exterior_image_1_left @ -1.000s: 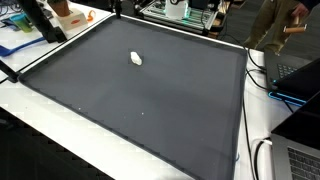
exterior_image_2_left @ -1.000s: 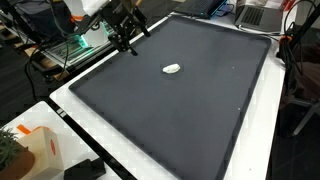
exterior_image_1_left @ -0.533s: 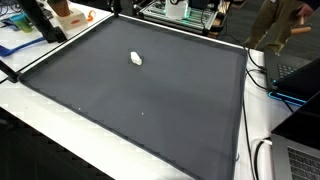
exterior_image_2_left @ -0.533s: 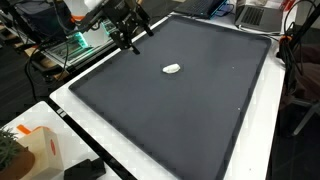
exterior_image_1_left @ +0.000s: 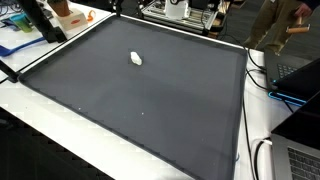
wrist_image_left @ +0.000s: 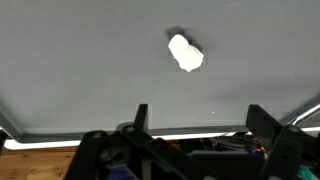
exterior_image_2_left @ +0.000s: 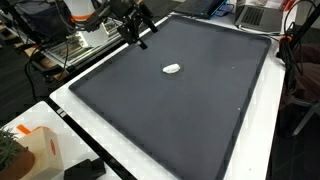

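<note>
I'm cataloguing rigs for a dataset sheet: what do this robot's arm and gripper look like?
The gripper is black and blocky, with two slim dark fingers that show as flat bars in the wrist view. Black linkage and cabling crowd its base. The arm behind it looks white in an exterior view; any markings are too small to read.

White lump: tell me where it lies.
In an exterior view the white lump lies on the dark mat, apart from the open gripper at its edge.

The arm (exterior_image_2_left: 88,12) is looking white and round, like a fat smooth tube. The gripper (exterior_image_2_left: 140,30) at its end is looking black and blocky — its two fingers (wrist_image_left: 141,118) are showing as flat, dark, straight bars in the wrist view.
</note>
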Controlling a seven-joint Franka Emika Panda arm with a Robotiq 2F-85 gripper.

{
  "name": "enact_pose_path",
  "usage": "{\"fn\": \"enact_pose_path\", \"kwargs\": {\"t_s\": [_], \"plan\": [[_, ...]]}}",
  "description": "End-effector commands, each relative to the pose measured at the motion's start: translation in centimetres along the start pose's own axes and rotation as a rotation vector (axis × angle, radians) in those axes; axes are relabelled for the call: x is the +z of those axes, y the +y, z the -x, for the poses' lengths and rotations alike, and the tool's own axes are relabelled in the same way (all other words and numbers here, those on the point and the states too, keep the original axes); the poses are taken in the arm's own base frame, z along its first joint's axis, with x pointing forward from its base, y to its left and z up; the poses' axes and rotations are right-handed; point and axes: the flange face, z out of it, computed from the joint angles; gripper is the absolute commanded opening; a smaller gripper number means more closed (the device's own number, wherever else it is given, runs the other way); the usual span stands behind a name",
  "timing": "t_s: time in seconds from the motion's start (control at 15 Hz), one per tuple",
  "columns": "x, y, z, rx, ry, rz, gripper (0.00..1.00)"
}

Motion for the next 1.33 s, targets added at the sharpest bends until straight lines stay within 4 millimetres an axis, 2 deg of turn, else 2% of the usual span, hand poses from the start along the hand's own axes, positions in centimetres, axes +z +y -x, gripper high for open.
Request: {"fn": "enact_pose_path", "kwargs": {"t_s": [0.0,0.13,0.2,0.4,0.73,1.0,1.27], "plan": [[0.6,-0.5,1.2,-0.024,0.018,-0.036,1.00],[1.8,-1.1,1.8,-0.005,-0.008,-0.060,1.00],[0.7,-0.5,1.1,-0.010,0.009,-0.030,1.00],[1.5,-0.9,1.6,-0.011,-0.013,-0.044,1.00],[1.5,-0.9,1.5,-0.082,0.034,-0.113,1.00],[2.2,-0.3,2.3,-0.078,0.066,-0.212,1.00],[2.7,1.1,3.4,-0.075,0.073,-0.228,1.00]]}}
